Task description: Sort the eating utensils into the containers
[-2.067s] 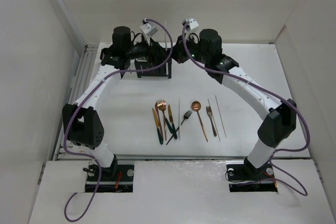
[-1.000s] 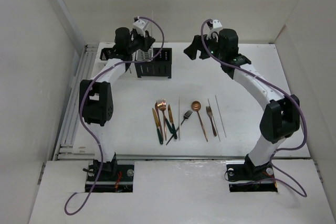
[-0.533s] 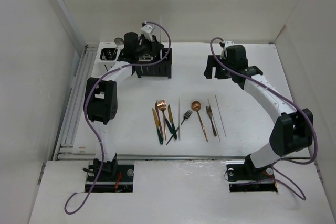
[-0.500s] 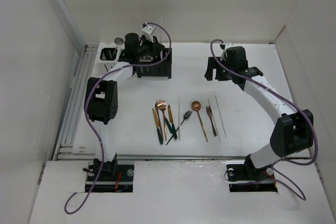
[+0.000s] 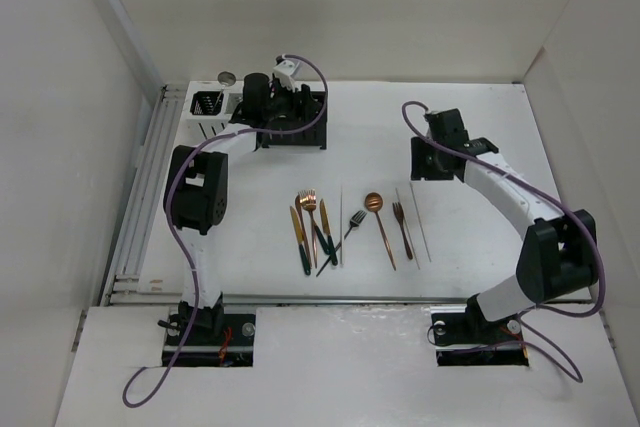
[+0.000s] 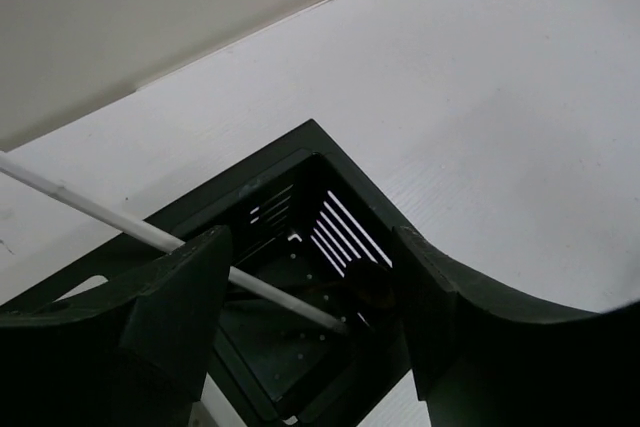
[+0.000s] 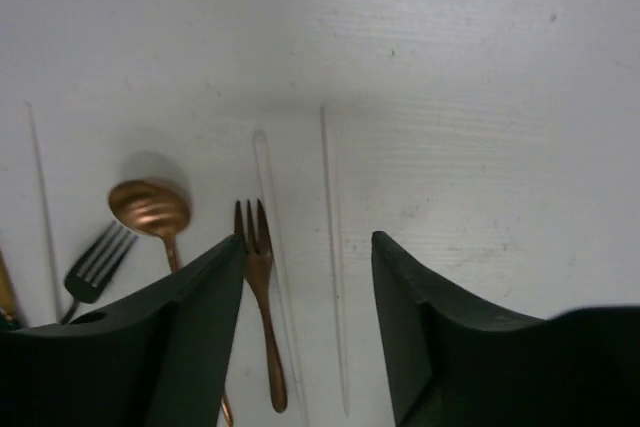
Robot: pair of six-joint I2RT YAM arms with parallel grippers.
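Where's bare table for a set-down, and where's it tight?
Free: the band between the containers and the utensils; the far-right corner beyond the right claw. Crowded: around the utensils, and the containers' corner under the left claw.

Utensils in a row mid-worktop; caddies at the far left corner.

Lying side by side, handles toward the near edge: a copper fork (image 5: 307, 201), dark green-black pieces (image 5: 326, 239), a tilted dark fork (image 5: 356, 218), a copper spoon (image 5: 374, 203) and a smaller copper fork (image 5: 399, 215). Thin white sticks (image 5: 341, 219) lie among and just right of them. In the black caddy (image 6: 322, 143), another white stick (image 6: 150, 234) leans slanted, its upper end past the rim. A white caddy (image 5: 205, 103) adjoins toward the left edge.
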